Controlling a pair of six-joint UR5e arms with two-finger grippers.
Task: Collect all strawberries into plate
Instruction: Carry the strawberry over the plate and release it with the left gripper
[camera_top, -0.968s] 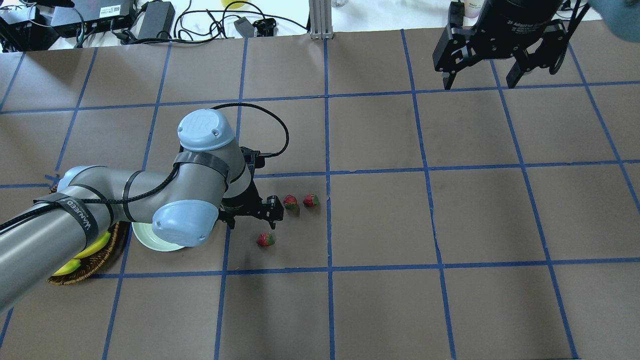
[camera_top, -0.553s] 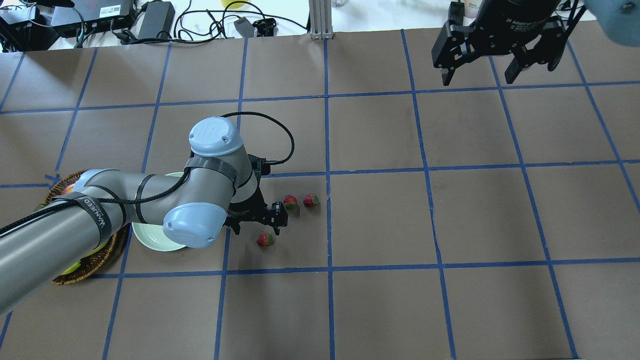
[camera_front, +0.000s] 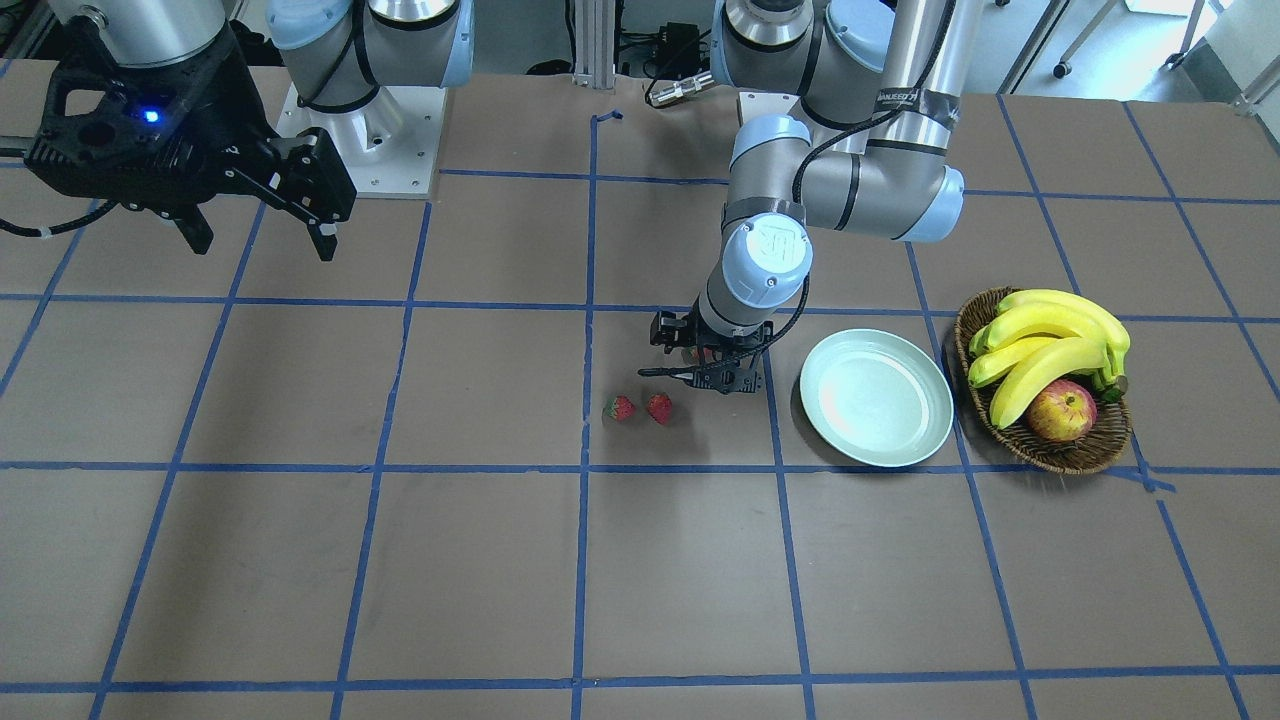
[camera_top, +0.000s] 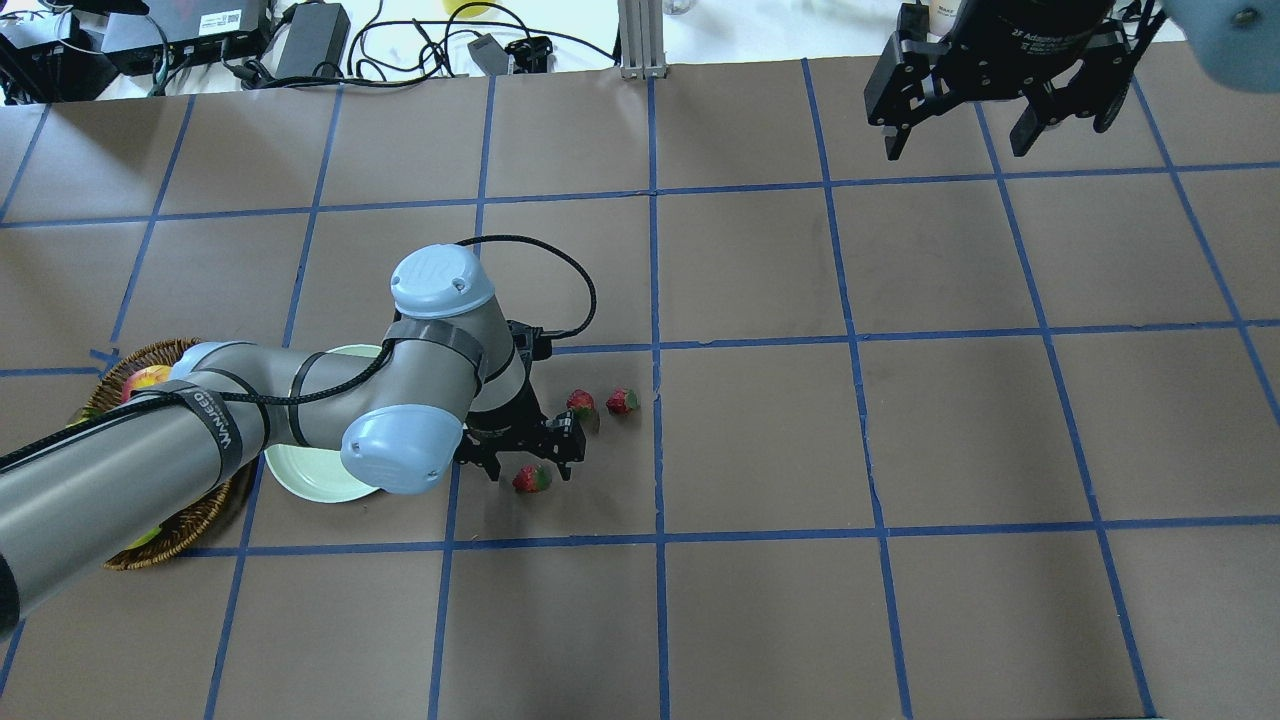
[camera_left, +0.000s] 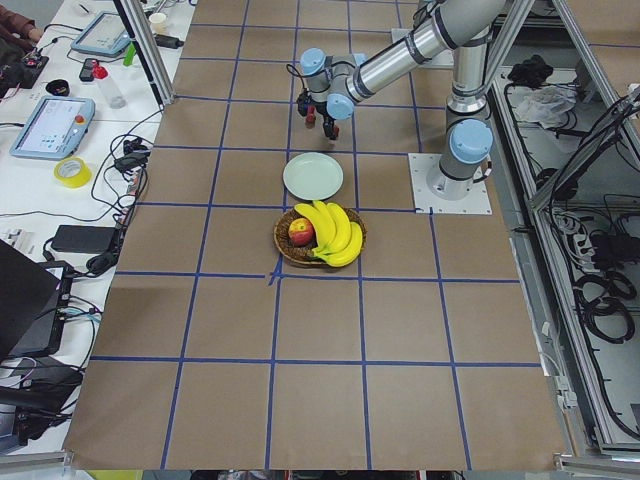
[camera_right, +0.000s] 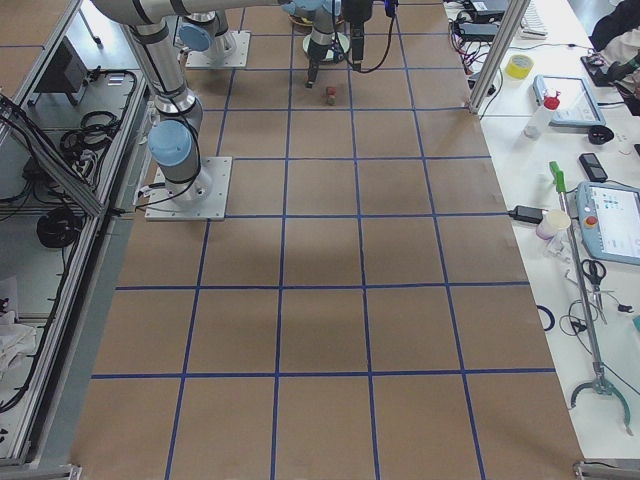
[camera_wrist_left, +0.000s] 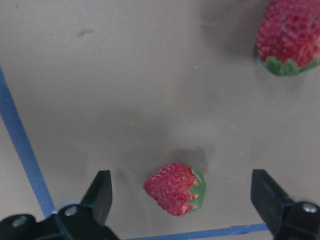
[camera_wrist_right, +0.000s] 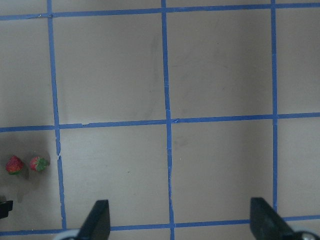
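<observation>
Presently the left gripper (camera_wrist_left: 181, 180) stands wide open, pointing down at the table (camera_top: 760, 430). One strawberry (camera_wrist_left: 172, 188) lies on the brown paper between its two fingers (camera_wrist_left: 101, 192), with a clear gap on each side and neither finger touching it. This strawberry rests on its side, the green cap turned toward the finger on the right of the wrist view. Whether the fingertips have reached the paper cannot be told.

Just outside the open jaws, on the side away from the arm, two other strawberries (camera_top: 581, 403) lie close together on the same grid square. They are near the gripper but apart from it. Only one of them shows in the left wrist view, in the upper right corner.

On the opposite side of the jaws, beneath the left arm's wrist and elbow, sits the plate (camera_front: 876, 397). It is near the gripper, and all three berries are off it. Just beyond the plate is a wicker basket (camera_front: 1045, 455) with bananas (camera_front: 1050, 340) and an apple (camera_front: 1061, 412).

The right gripper (camera_top: 955, 150) hangs high over the far corner of the table, jaws spread wide and holding nothing. It is well apart from every strawberry.
</observation>
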